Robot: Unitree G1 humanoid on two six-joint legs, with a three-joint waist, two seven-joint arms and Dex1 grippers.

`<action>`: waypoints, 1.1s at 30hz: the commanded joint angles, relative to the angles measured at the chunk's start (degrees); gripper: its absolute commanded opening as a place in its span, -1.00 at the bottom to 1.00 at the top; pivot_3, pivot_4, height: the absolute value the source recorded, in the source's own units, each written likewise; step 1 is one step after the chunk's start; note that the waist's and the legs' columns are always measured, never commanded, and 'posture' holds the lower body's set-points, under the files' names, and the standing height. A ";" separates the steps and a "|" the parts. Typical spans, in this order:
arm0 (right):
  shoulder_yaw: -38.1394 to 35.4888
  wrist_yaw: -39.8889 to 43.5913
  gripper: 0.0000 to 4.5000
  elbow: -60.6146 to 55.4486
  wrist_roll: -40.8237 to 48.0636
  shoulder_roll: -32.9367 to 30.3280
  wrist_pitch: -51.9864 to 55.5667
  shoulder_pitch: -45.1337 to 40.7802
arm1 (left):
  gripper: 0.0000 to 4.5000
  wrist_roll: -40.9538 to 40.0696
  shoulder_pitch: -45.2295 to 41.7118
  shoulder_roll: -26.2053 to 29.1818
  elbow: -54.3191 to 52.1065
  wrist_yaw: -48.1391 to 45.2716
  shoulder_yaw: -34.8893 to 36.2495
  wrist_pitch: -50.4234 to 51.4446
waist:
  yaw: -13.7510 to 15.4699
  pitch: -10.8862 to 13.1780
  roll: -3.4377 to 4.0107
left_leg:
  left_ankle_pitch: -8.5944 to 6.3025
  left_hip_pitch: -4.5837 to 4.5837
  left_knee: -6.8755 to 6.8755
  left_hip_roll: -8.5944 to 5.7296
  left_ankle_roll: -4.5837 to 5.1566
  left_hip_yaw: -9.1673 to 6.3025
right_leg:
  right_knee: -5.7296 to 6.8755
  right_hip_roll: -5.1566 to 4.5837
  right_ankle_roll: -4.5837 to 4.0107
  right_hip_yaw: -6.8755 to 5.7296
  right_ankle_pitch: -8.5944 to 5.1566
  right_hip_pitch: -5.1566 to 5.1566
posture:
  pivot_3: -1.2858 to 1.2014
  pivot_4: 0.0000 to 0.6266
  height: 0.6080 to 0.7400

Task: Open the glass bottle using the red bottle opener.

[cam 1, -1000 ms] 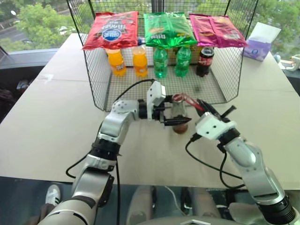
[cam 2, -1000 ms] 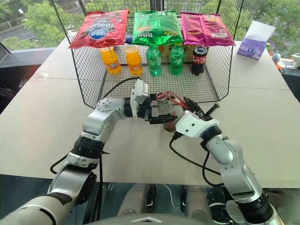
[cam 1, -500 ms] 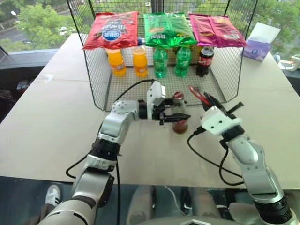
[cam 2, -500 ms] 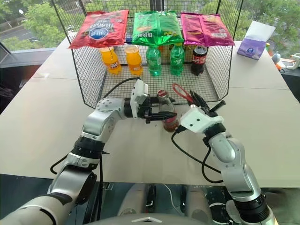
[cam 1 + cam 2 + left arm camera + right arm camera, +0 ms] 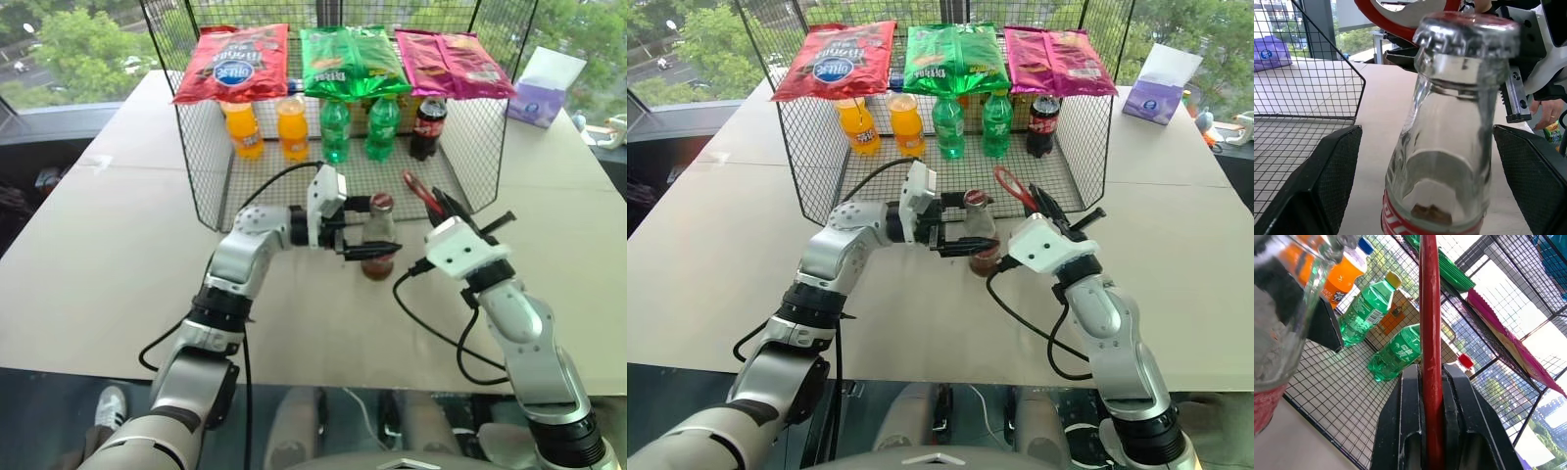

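Observation:
The glass bottle (image 5: 378, 238) stands upright on the table with its cap on, a dark drink low inside and a red label. My left gripper (image 5: 367, 228) reaches in from the left and is open. Its fingers (image 5: 1327, 171) sit on either side of the bottle (image 5: 1449, 147) with gaps to the glass. My right gripper (image 5: 446, 208) hovers just right of the bottle, shut on the handle of the red bottle opener (image 5: 418, 190). The opener's ring head points up and towards the basket, clear of the cap. Its red edge (image 5: 1431, 333) runs up between the right fingers.
Just behind the bottle stands a wire basket (image 5: 211, 186) holding orange bottles (image 5: 243, 129), green bottles (image 5: 335, 127) and a cola bottle (image 5: 427, 125), with snack bags (image 5: 353, 61) on top. A purple tissue box (image 5: 541, 93) sits far right. A black cable (image 5: 431, 328) trails from my right wrist.
The right gripper has drawn the opener off the bottle's cap, up and to the right. The left gripper's fingers have stayed open around the bottle. The bottle stays in place.

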 commanded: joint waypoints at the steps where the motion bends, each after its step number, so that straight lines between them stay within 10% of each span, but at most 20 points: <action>1: -1.21 0.04 -1.00 -2.46 -0.13 0.12 -0.68 -0.73 | 0.96 -0.84 -0.84 -0.29 -0.59 -0.31 0.94 -1.37 | 0.01 0.00 0.00 | 0.00 0.00 0.00 0.00 0.00 0.00 | 0.00 0.00 0.00 0.00 0.00 0.00 | 0.03 -0.52 1.00; 10: -0.85 0.73 -1.00 -2.27 -0.33 0.01 -0.79 -0.86 | 0.96 -0.65 -1.19 -0.98 -0.31 -0.41 0.34 -1.55 | 0.00 0.00 0.00 | 0.00 0.00 0.00 0.00 0.00 0.00 | 0.00 0.00 0.00 0.00 0.00 0.00 | 0.03 -0.52 1.00; 17: -0.93 1.01 -1.00 -2.34 -0.32 0.04 -0.97 -0.71 | -0.12 -0.94 -1.52 -0.98 -0.74 -0.46 0.36 -0.97 | 0.07 0.00 0.00 | 0.00 -0.01 0.01 0.00 0.00 -0.01 | 0.00 0.00 -0.01 0.00 0.00 0.00 | 0.03 -0.52 1.00; 21: -1.03 1.03 -1.00 -2.41 -0.24 0.03 -1.04 -0.74 | -0.36 -1.25 -1.47 -0.93 -1.32 -0.42 0.23 -0.58 | 0.02 0.00 0.00 | 0.00 0.01 0.02 0.00 0.00 0.00 | 0.00 -0.01 -0.01 0.01 0.00 0.01 | 0.03 -0.52 1.00; 33: -0.53 1.00 -1.00 -2.40 0.07 0.38 -1.41 -0.74 | -0.48 -1.26 -0.61 0.00 -2.69 -0.91 -0.74 0.17 | 0.03 0.00 0.00 | 0.00 0.00 0.07 0.00 0.00 -0.03 | 0.03 0.01 -0.21 0.02 -0.13 0.02 | 0.03 -0.52 1.00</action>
